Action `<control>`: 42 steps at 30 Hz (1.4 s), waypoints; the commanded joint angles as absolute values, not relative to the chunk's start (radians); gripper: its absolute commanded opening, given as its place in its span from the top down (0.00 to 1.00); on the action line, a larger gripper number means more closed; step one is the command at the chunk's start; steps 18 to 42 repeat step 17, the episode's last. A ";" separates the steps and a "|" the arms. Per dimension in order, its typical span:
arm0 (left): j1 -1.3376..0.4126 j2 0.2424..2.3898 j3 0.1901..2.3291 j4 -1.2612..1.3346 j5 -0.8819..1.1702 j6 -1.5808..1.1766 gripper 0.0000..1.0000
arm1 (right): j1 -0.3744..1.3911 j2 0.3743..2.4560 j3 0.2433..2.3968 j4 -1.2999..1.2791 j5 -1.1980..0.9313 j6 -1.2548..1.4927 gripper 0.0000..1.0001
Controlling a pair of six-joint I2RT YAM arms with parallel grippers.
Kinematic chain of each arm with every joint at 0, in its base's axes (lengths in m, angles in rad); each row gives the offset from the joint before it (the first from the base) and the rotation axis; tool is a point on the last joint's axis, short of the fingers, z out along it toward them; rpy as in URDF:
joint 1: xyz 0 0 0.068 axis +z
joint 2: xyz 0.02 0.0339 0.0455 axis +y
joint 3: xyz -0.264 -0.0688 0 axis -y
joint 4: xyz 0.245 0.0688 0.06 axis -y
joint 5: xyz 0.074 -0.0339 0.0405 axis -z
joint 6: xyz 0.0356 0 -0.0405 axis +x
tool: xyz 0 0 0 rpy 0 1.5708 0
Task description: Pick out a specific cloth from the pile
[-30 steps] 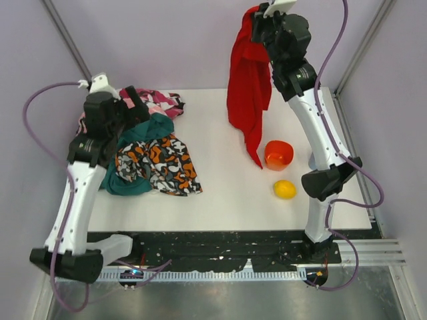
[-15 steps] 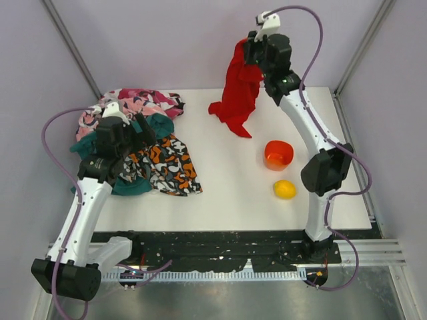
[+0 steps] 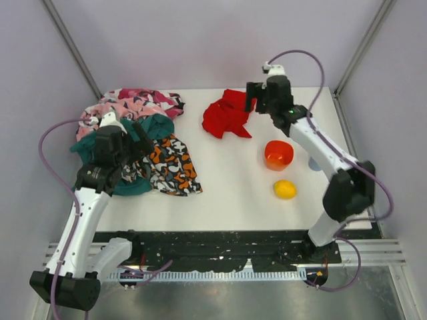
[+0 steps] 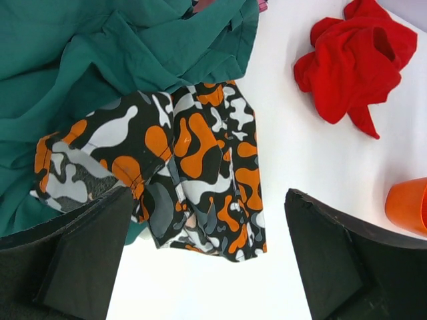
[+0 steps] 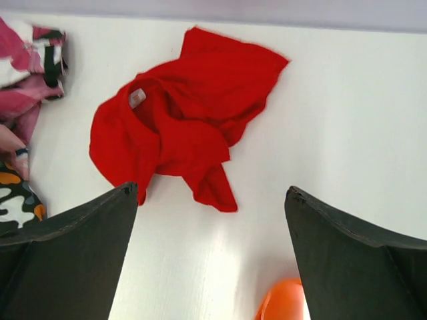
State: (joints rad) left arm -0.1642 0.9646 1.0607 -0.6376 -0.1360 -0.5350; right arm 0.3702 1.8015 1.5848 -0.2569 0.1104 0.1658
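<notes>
- The red cloth [image 3: 227, 119] lay crumpled in a heap on the white desk [image 3: 233, 193], toward the far edge and well apart from the pile [image 3: 133, 143] over on the left.
- The right claw [image 5: 210, 189] hung over that cloth with its fingers spread wide and gripped nothing. The wrist view showed the whole cloth on the desk.
- The left claw [image 4: 208, 193] was wide open too and empty, hovering over the black-orange-white patterned cloth [image 4: 200, 173].
- In the pile, a teal cloth [image 4: 100, 53] was bunched up against the patterned one, and a pink printed cloth [image 3: 130, 107] sat on the far side.
- An orange bowl [image 3: 279, 153] stood near the red cloth, not touching it. A yellow fruit [image 3: 285, 189] sat just in front of the bowl.
</notes>
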 commanded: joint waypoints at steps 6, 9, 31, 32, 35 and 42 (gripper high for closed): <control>-0.166 0.821 0.989 -0.655 -0.153 -0.561 0.00 | 0.365 1.039 0.935 -0.187 0.572 0.284 0.05; -0.164 0.802 0.979 -0.657 -0.149 -0.563 0.00 | 0.365 0.896 0.803 -0.213 0.587 0.313 0.05; -0.164 0.784 0.937 -0.644 -0.169 -0.577 0.00 | 0.367 0.732 0.666 -0.213 0.584 0.281 0.05; -0.164 0.784 0.937 -0.644 -0.169 -0.577 0.00 | 0.367 0.732 0.666 -0.213 0.584 0.281 0.05; -0.164 0.784 0.937 -0.644 -0.169 -0.577 0.00 | 0.367 0.732 0.666 -0.213 0.584 0.281 0.05; -0.164 0.784 0.937 -0.644 -0.169 -0.577 0.00 | 0.367 0.732 0.666 -0.213 0.584 0.281 0.05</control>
